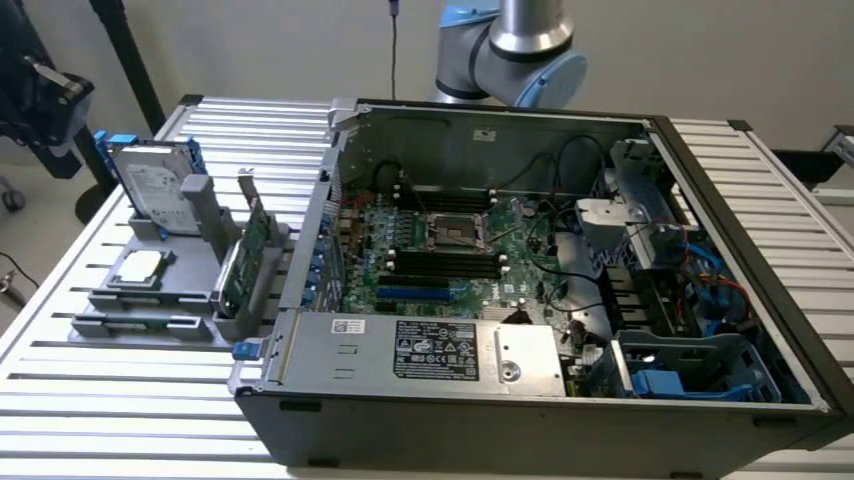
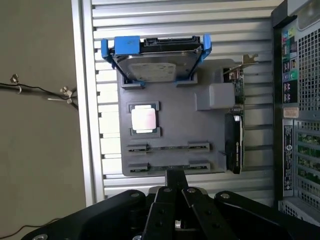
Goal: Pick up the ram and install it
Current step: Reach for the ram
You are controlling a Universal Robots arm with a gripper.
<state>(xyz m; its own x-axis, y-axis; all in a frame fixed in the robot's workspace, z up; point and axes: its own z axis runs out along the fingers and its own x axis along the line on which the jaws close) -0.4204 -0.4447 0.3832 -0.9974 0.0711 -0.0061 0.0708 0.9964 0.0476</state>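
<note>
My gripper (image 2: 175, 176) hangs above the near edge of a grey parts holder (image 2: 175, 107), its two fingertips pressed together with nothing between them. The holder has two long narrow slots (image 2: 167, 147) just ahead of the fingertips, and each shows only a thin dark line. A ram stick stands edge-on in each slot, so the ram is in view. In the exterior view the holder (image 1: 174, 285) sits at the left of the open computer case (image 1: 534, 410). The motherboard's black memory slots (image 1: 447, 265) lie in the middle of the case.
The holder carries a silver hard drive with blue rails (image 2: 157, 62), a square processor chip (image 2: 143, 120) and a wider green expansion card with a metal bracket (image 2: 234, 135). The slatted metal table (image 1: 120, 400) carries everything. The arm's base (image 1: 521, 45) stands behind the case.
</note>
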